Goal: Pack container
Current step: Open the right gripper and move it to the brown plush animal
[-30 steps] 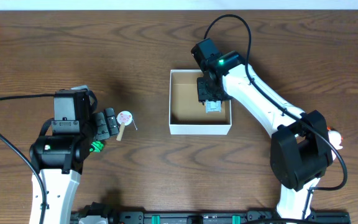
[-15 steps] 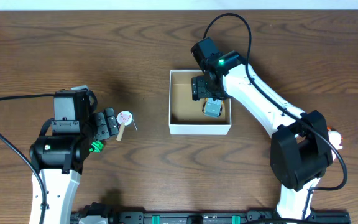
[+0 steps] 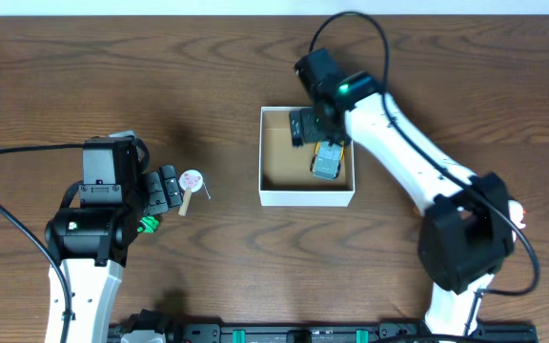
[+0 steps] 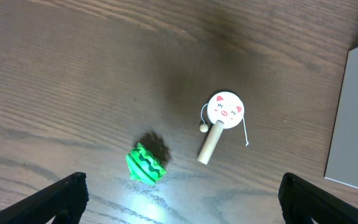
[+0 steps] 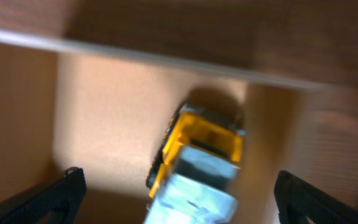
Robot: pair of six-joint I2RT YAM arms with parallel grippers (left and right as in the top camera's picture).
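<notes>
On the desk (image 3: pixel 465 57) sits the container (image 3: pixel 308 198), with a yellow-and-grey truck (image 3: pixel 327 162) lying inside against its right wall. Over the container's back right part hangs the right hand (image 3: pixel 310 128), spread wide and empty. Well left of the container are a rattle (image 3: pixel 191 181), a green top (image 3: pixel 146 225) and the left hand (image 3: pixel 167 189), also wide open and empty.

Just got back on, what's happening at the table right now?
A toy truck lies in the box, free of the right pincer, which hangs open above the box. The left pincer hovers open over a pig-face rattle and a green top, both on the table outside the box.
</notes>
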